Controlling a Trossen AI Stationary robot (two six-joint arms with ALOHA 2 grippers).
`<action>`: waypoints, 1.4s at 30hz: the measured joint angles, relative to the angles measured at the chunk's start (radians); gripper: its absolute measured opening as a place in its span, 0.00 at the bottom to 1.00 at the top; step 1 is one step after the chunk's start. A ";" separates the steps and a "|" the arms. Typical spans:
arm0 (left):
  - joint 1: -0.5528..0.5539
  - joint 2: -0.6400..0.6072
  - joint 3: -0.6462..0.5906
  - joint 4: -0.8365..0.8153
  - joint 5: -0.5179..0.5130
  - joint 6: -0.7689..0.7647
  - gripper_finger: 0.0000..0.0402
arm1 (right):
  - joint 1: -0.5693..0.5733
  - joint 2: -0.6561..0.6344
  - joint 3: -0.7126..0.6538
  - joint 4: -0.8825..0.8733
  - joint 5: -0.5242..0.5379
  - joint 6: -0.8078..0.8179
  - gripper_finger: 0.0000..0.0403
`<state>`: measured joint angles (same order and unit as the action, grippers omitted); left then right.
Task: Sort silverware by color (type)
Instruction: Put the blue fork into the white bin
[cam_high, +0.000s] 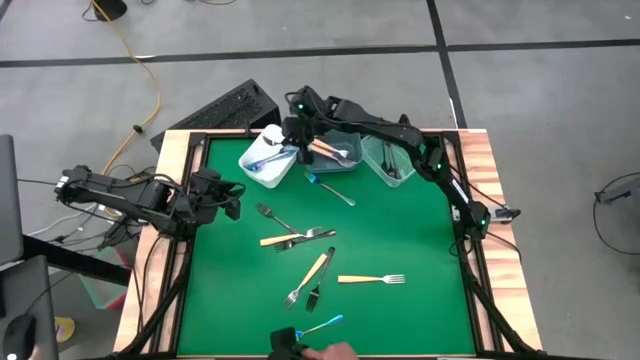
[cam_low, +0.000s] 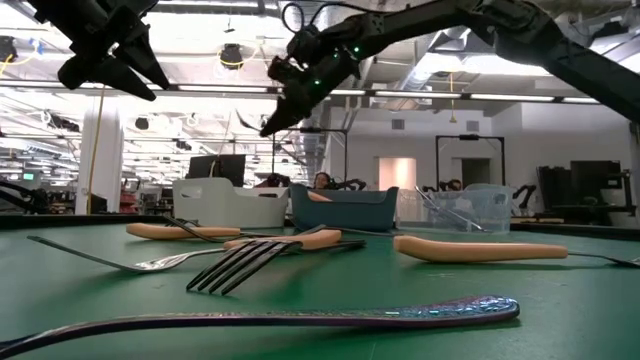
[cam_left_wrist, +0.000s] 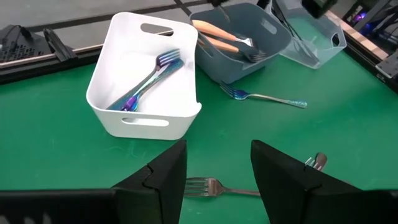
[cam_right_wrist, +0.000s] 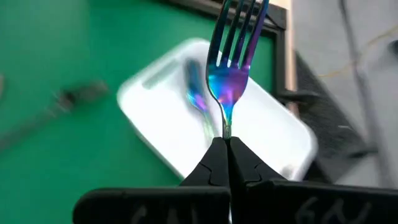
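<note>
held blue forks in white bin (cam_left_wrist: 146, 81), orange ones in grey bin (cam_left_wrist: 239, 40); right gripper (cam_right_wrist: 225, 144) clenched on blue fork (cam_right_wrist: 229, 74) above white bin; left gripper (cam_left_wrist: 219, 163) released.

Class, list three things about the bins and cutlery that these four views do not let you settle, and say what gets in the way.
1. Clear bin: the high view shows dark utensils too small to count; the right arm crosses it.
2. White bin: blurred in the right wrist view, and the held fork covers part of it.
3. Fork near the left gripper: its handle is hidden behind the jaws in the left wrist view.
</note>
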<state>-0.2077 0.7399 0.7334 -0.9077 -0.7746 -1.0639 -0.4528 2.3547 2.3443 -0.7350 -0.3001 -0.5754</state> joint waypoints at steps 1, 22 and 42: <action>0.000 0.000 0.000 0.000 0.000 -0.007 0.40 | -0.005 0.000 0.000 -0.006 0.028 -0.046 0.00; 0.000 0.000 0.000 -0.022 -0.015 -0.057 0.40 | 0.026 0.069 -0.014 0.245 -0.037 -0.382 0.00; 0.000 0.000 0.000 -0.046 -0.011 -0.064 0.40 | -0.016 0.184 -0.010 0.271 -0.041 -0.322 0.00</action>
<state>-0.2073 0.7399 0.7334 -0.9541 -0.7856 -1.1280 -0.4686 2.5385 2.3344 -0.4641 -0.3413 -0.8974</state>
